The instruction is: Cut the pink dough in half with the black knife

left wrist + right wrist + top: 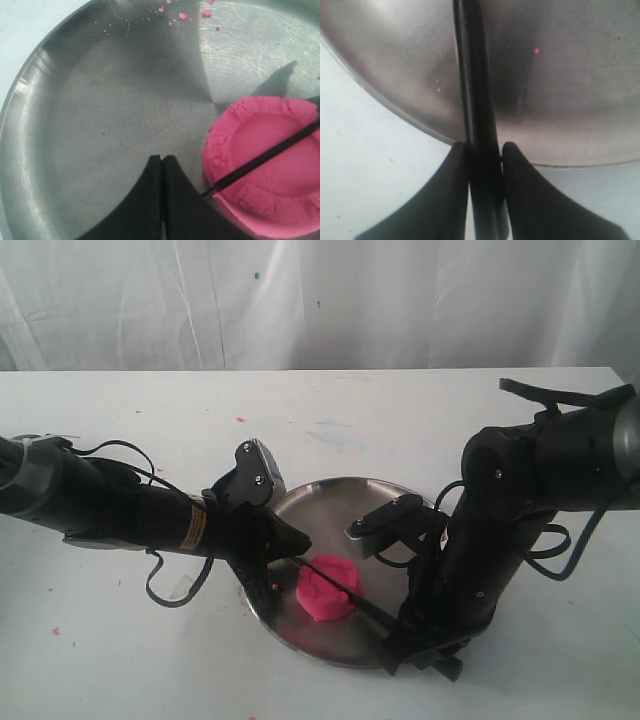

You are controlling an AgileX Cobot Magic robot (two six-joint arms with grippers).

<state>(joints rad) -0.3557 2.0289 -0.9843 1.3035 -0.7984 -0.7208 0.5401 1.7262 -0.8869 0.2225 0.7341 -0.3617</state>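
Exterior view, black knife (362, 598) spans pink dough (322, 598)

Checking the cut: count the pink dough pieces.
1. One pink dough lump sits on the steel plate, near its middle in the exterior view, black knife across its top. No second piece shows, though arms hide some plate.

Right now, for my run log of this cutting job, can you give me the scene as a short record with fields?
dough: pink dough, one piece, dented top, on the steel plate
knife: black knife, blade lying across the dough's top, tip past its edge
right arm: right gripper shut on the knife's handle
left arm: left gripper shut, empty, close beside the dough
debris: pink crumbs on the plate
cut: no split visible yet
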